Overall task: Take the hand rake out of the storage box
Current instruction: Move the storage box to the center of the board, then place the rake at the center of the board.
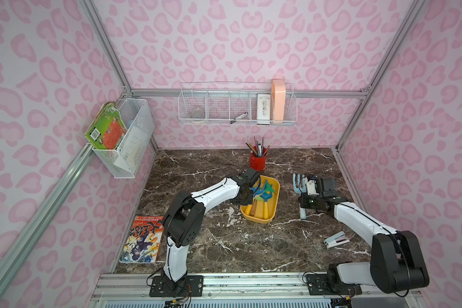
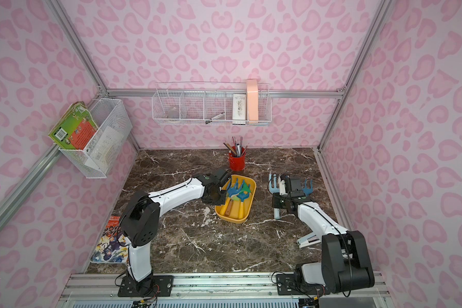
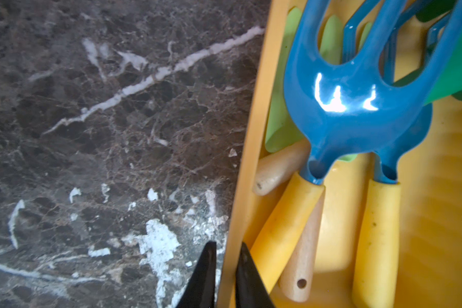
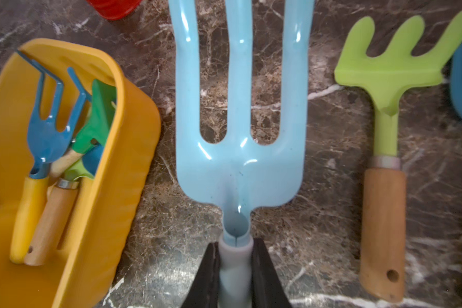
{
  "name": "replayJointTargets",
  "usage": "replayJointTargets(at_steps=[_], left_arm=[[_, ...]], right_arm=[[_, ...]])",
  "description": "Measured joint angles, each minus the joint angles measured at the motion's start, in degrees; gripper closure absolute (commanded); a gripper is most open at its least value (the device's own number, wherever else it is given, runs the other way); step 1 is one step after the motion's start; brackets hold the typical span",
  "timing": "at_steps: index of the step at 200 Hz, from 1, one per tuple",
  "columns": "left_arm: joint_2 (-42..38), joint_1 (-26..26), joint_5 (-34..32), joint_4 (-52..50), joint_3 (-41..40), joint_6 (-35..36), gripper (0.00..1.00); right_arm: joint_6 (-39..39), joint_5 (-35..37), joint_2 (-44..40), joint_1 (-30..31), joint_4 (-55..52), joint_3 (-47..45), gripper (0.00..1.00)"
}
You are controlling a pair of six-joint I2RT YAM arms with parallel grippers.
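— Where is the hand rake (image 4: 238,165)?
— Out of the storage box (image 4: 112,186). The pale blue one is to the box's right, clear of it, with its tines pointing to the far side.

— Is it held?
— Yes. The right gripper (image 4: 235,244) has its fingers pressed onto the handle just behind the head. I cannot tell whether it touches the marble table (image 1: 224,240).

— And the left gripper (image 3: 227,244)?
— It pinches the box's left wall, one finger outside and one inside.

— What is in the box?
— Blue yellow-handled tools (image 3: 352,106) and green wooden-handled tools (image 4: 99,120), lying together.

— And around it?
— A lime green rake (image 4: 384,80) lies on the table to the right of the held one. A red pencil cup (image 1: 257,162) stands just beyond the box. There is a stapler (image 1: 336,240) at the near right and a comic book (image 1: 142,240) at the near left.
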Motion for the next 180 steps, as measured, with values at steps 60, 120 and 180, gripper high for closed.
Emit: replayJointTargets(at_steps=[60, 120, 180], left_arm=[[-3.5, 1.0, -0.5, 1.3, -4.5, -0.2, 0.82], [-5.1, 1.0, 0.1, 1.8, -6.3, -1.4, 0.82], [-5.8, 1.0, 0.1, 1.2, -5.7, -1.6, 0.82]], right_arm=[[-1.7, 2.6, 11.4, 0.2, 0.2, 5.3, 0.87], [-1.8, 3.6, 16.0, -0.8, 0.2, 7.1, 0.86], [-2.8, 3.6, 18.4, -1.3, 0.9, 8.9, 0.75]])
